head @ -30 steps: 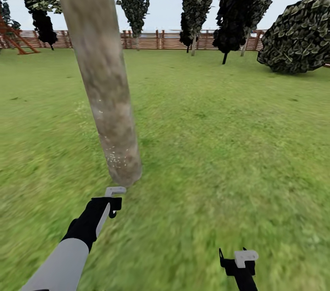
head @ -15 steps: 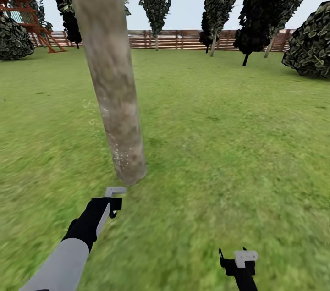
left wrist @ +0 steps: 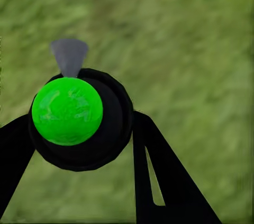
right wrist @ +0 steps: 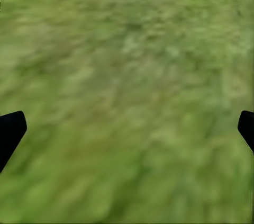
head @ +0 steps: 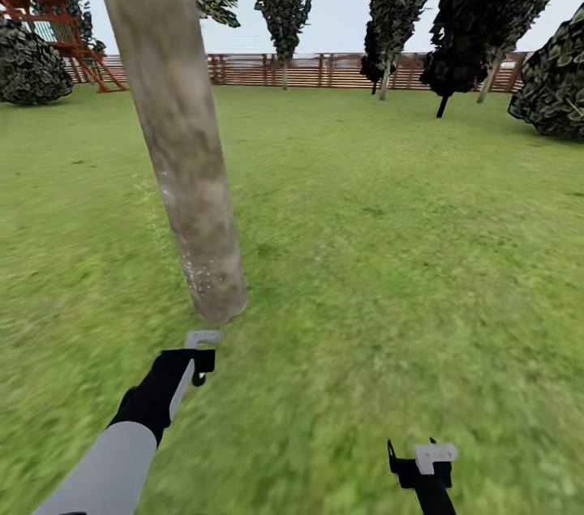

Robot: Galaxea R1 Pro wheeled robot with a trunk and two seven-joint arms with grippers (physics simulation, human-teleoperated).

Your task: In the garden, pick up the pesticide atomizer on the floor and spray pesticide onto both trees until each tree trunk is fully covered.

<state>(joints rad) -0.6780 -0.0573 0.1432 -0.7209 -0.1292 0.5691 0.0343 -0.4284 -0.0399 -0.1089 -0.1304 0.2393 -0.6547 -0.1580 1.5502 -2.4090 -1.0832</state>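
A thick grey-brown tree trunk [head: 180, 150] leans up from the grass floor [head: 381, 280] just ahead of me. Whitish pesticide specks [head: 199, 278] dot its lower part. My left gripper [head: 193, 359] hovers a little short of the trunk's base, shut on the pesticide atomizer [head: 203, 336], whose grey nozzle points at the trunk. In the left wrist view the atomizer [left wrist: 67, 110] is a black round body with a bright green cap, held between the black fingers [left wrist: 159, 176]. Over bare grass at the lower right, my right gripper [head: 423, 458] is open, its fingertips [right wrist: 10, 128] wide apart.
A brown slat fence [head: 324, 69] closes the far side of the lawn. Tall dark-leaved trees [head: 389, 4] stand before it. A round bush [head: 560, 81] is at the far right. At the far left are a red play structure [head: 49, 20] and another bush [head: 28, 69].
The camera has swung left: the play structure and left bush have come into view, and the trunk has shifted in the picture. Both arms keep the same pose.
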